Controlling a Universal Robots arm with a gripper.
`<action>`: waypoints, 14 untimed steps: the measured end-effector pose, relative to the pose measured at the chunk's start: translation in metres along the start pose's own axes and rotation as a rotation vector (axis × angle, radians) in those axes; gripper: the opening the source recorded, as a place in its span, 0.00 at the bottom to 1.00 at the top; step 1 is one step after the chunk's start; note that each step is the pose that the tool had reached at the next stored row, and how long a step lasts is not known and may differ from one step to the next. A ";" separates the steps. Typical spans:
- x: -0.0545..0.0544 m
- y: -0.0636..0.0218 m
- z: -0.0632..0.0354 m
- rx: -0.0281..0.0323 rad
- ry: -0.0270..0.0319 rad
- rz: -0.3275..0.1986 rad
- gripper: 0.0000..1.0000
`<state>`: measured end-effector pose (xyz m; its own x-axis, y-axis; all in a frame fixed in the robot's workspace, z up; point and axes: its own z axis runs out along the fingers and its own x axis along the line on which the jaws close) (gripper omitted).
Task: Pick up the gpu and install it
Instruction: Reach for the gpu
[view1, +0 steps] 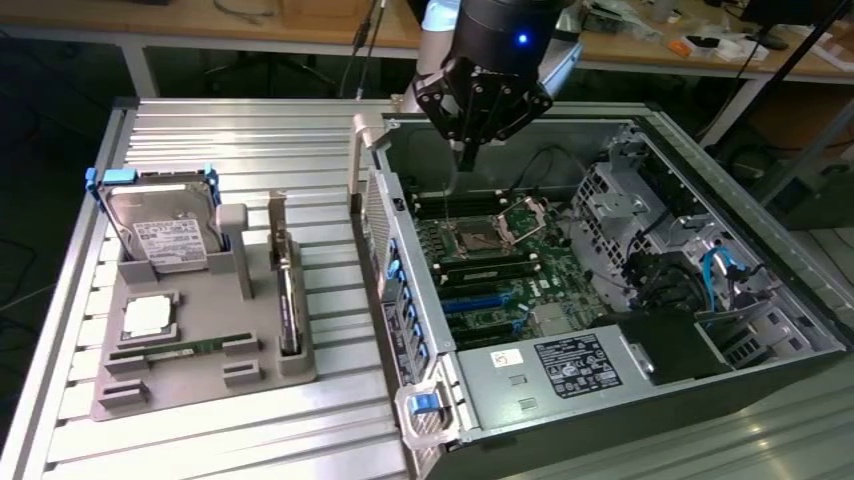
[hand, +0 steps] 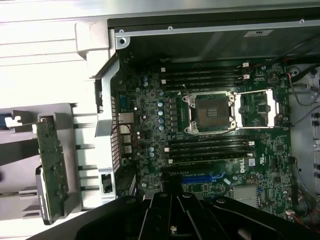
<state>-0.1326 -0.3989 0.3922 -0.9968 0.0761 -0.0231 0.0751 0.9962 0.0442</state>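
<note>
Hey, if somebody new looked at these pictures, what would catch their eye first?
The open computer case on the exterior view's right stands out, its motherboard and open CPU socket laid bare. The black gripper hangs above it, holding nothing. On the exterior view's left, the gpu stands on edge in a grey holder that also carries a hard drive.
</note>
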 end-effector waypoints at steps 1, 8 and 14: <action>0.000 0.0000 0.0000 0.0000 0.0002 0.000 0.11; 0.006 -0.0005 0.0000 0.0000 0.0003 0.000 0.11; 0.011 -0.0008 0.0000 0.0000 0.0004 -0.001 0.11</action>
<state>-0.1437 -0.3989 0.3919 -0.9969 0.0754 -0.0228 0.0744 0.9963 0.0442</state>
